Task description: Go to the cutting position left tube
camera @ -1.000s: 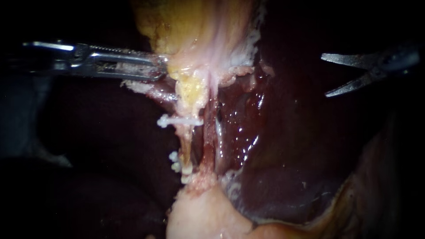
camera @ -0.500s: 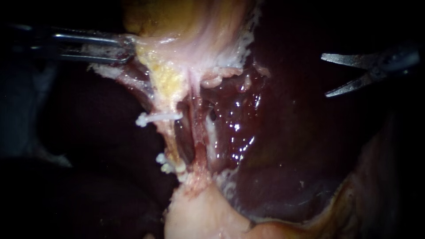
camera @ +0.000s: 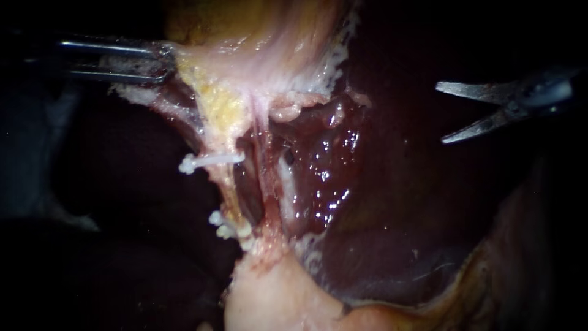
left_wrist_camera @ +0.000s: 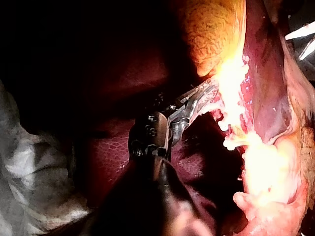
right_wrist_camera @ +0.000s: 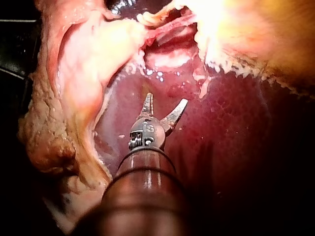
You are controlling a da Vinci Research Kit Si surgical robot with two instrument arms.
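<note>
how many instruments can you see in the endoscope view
2. The left instrument comes in from the left, jaws shut on pale tissue near the top. The right instrument is at the right, jaws open, holding nothing. No other shows.

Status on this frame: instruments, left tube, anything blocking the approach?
Left instrument shut on gallbladder. Right instrument open, well short of left tube. Tube bare between clips; nothing in the way.

Glare glints off the wet liver [camera: 334, 199]; edges dark.
</note>
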